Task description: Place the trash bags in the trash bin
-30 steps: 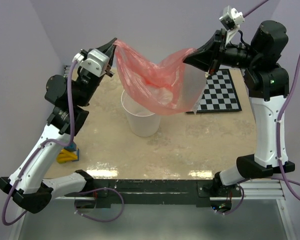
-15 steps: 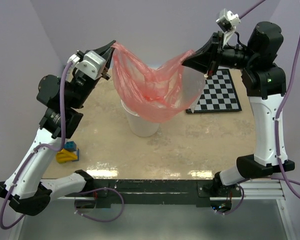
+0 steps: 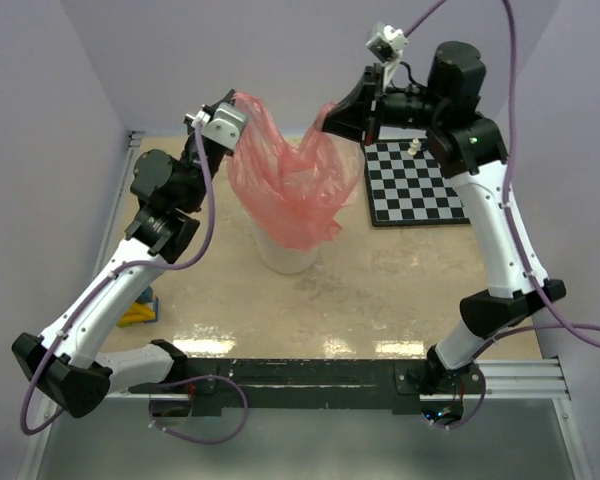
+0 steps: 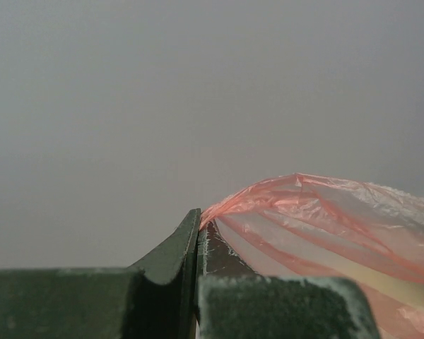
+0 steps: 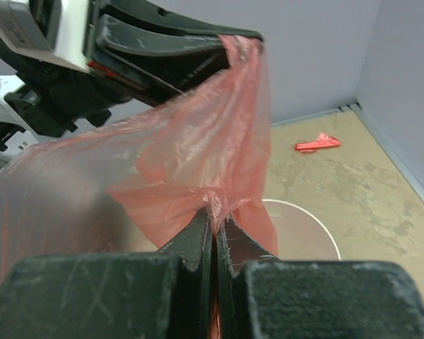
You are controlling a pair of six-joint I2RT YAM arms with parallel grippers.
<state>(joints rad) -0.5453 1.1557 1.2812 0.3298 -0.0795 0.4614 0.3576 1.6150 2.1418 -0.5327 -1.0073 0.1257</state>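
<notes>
Item: thin crinkly red-pink translucent plastic film bag (image 3: 285, 190), hung over white round plastic bucket (image 3: 285, 258).
Light, limp, slippery; left gripper (image 3: 242, 100) and right gripper (image 3: 325, 122) each pinch its top edge, film sagging below the fingers.

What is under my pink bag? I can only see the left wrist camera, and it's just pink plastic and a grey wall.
Observer: A white bin stands right below the trash bag. From the top view, the bag's lower end hangs over the bin and hides most of its rim.
Operator: Is anyone else holding the bag?
Observer: Yes. The right gripper has its jaws shut on another bit of the film, so the bag hangs between the two arms.
Operator: Is there other stuff on the table?
Observer: A checkerboard lies flat to the right of the bin, not touching it.
</notes>
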